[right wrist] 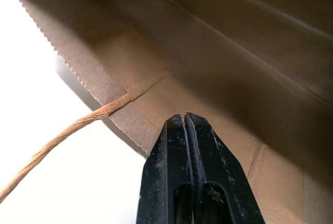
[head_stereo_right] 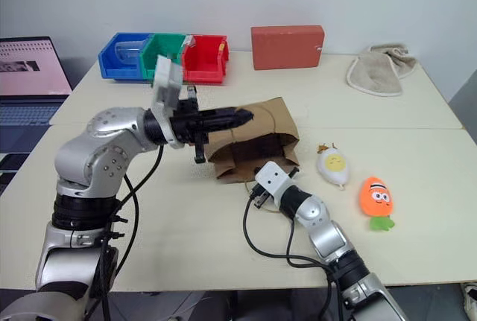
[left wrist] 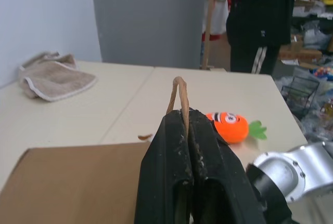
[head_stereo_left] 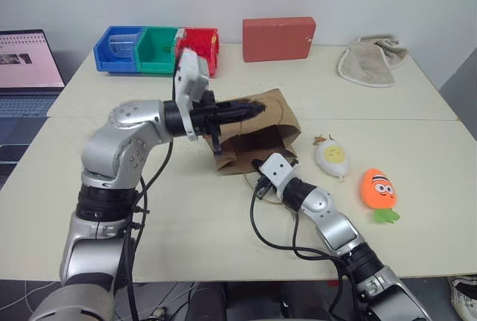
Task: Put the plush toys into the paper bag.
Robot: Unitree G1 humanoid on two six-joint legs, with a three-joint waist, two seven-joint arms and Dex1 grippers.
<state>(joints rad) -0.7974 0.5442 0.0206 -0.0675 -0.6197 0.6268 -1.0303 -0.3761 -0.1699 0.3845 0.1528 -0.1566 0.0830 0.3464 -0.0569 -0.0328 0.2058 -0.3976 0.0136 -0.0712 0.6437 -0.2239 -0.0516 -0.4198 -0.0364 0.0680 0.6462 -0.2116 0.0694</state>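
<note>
The brown paper bag (head_stereo_left: 282, 115) lies on its side mid-table, its mouth facing me. My left gripper (head_stereo_left: 257, 107) is shut on the bag's upper loop handle (left wrist: 179, 93) and holds that edge up off the table. My right gripper (right wrist: 184, 116) is shut, with nothing between its fingers, and its tip sits just inside the bag's mouth above the lower wall. The other handle (right wrist: 67, 130) trails out onto the table. To the right of the bag lie the plush toys: a white egg (head_stereo_left: 332, 157) and an orange carrot (head_stereo_left: 378, 189), both on the table.
A red block (head_stereo_left: 277, 39), a beige towel (head_stereo_left: 369, 62) and blue, green and red bins (head_stereo_left: 156, 49) stand along the far edge. A laptop (head_stereo_left: 26, 60) sits at far left. A person in dark clothes (left wrist: 260, 21) stands beyond the table.
</note>
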